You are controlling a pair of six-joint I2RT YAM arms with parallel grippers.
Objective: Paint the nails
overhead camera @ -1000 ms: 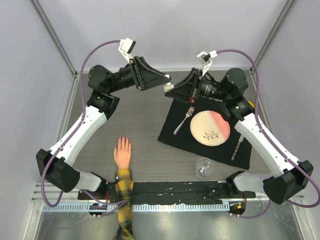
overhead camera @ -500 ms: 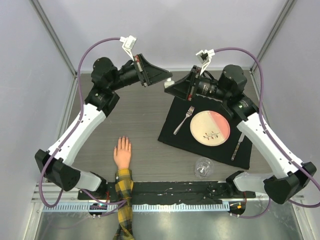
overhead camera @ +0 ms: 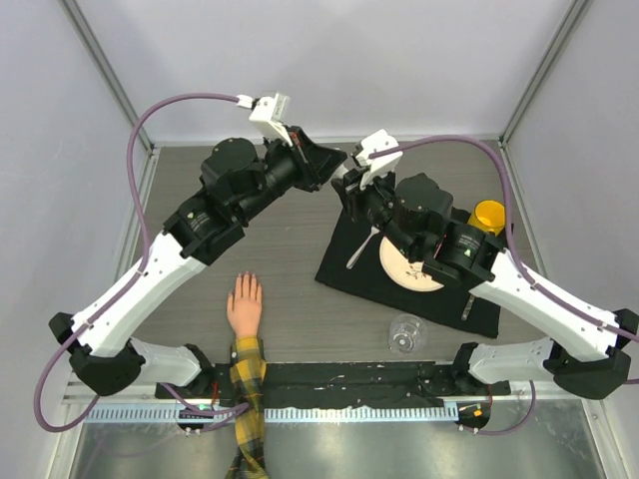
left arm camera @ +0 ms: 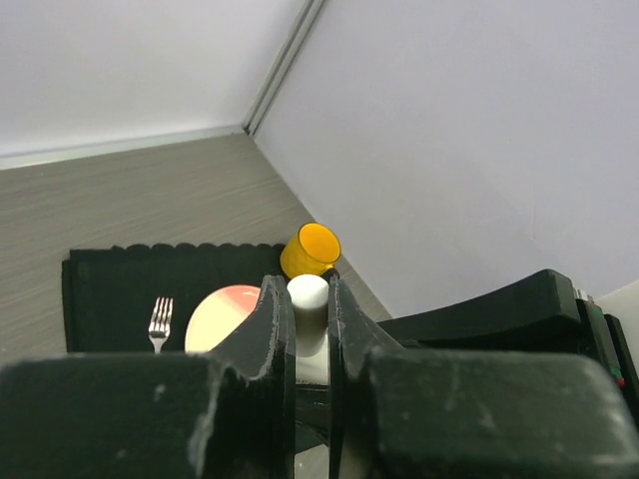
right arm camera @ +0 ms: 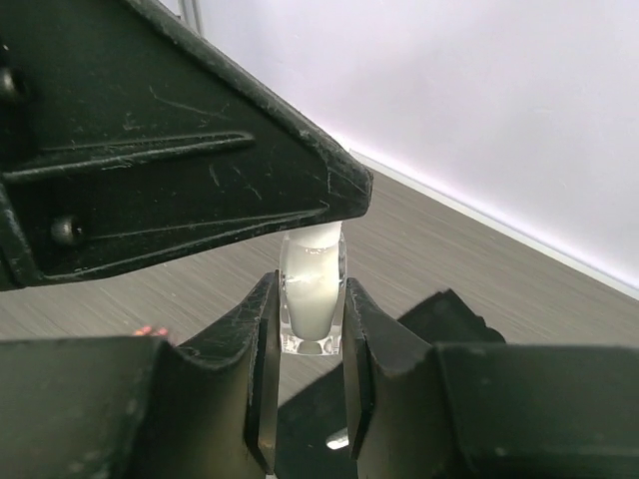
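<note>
Bottle of white polish (right arm camera: 312,294): pinched at body by right end effector (right arm camera: 310,329), at cap (left arm camera: 307,290) by left end effector (left arm camera: 308,311); arms already converged; uncapping likely, nails (overhead camera: 244,282) untouched.

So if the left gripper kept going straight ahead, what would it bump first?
Probably the right gripper. It and the left gripper both pinch the same little white bottle, with their fingers nearly touching. Depth is hard to judge.

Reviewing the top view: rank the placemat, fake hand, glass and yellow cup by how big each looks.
1. placemat
2. fake hand
3. glass and yellow cup: they look about alike, so they are not ranked against each other.
</note>
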